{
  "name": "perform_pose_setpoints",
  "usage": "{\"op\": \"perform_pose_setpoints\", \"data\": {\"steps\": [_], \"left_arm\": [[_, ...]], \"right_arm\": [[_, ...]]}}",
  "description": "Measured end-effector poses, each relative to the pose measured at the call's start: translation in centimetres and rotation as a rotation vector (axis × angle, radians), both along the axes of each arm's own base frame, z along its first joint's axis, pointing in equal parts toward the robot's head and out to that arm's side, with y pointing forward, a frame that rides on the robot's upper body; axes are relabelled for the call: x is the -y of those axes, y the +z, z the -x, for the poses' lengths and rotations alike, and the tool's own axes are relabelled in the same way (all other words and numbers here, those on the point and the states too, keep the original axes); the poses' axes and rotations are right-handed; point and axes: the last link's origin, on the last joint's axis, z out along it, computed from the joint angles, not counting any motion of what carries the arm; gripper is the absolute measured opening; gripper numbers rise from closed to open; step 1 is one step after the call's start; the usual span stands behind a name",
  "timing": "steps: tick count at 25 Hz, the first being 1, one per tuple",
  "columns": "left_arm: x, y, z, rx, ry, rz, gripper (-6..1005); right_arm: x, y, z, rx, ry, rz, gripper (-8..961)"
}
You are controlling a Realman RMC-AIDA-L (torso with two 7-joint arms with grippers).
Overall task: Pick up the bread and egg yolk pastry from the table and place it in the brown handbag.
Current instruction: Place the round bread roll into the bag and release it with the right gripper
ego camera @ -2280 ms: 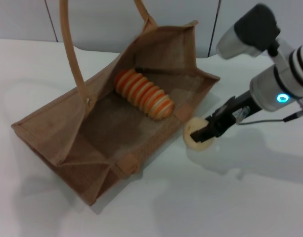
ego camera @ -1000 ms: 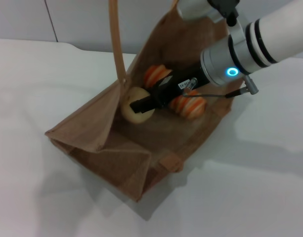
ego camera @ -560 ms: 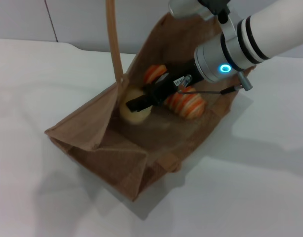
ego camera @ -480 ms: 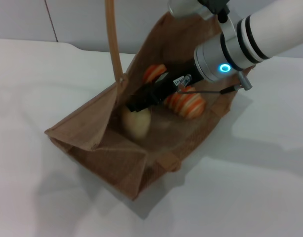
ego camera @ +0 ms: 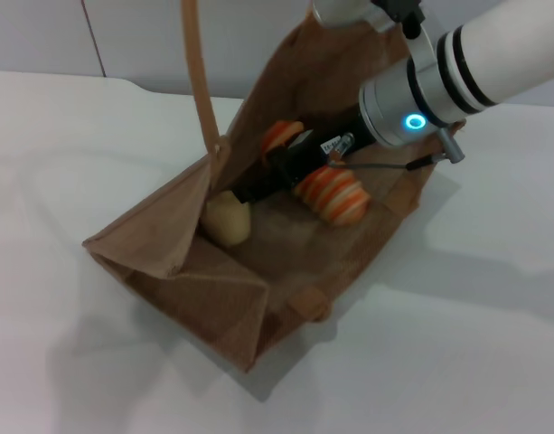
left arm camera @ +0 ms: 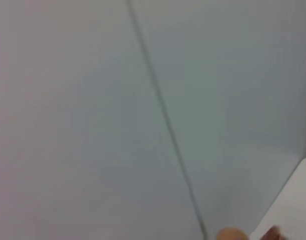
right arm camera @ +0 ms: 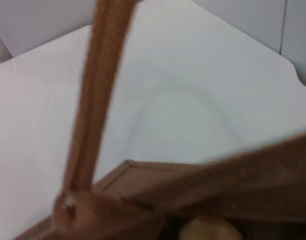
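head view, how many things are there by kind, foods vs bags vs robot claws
foods: 2, the bread and the egg yolk pastry, both inside the bag
bags: 1, the brown handbag
robot claws: 1, the right claw, reaching into the bag
total: 4

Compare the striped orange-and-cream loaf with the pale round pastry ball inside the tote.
The striped orange-and-cream ridged loaf is elongated; the smooth pale beige pastry ball is round, plain and smaller. The right hand's dark fingers lie across the loaf; the ball sits right at their tips, against the bag's side. Both rest inside the brown woven tote.
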Motion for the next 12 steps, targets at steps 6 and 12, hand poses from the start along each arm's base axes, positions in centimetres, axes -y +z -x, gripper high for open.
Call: {"op": "perform_pose_setpoints", "data": {"steps": [6,12], "left_arm": [[-0.5,0.8,3.1,0.0,0.084,-0.074,114],[-0.7,1.0,5.3,0.027,0.13,-0.111,114]], "right_arm": [[-1.4,3.2,-4.4,0.036,-0.088,-0.107,858],[-2.1,8.5,-9.6,0.07,-0.187,-0.292,852]]}}
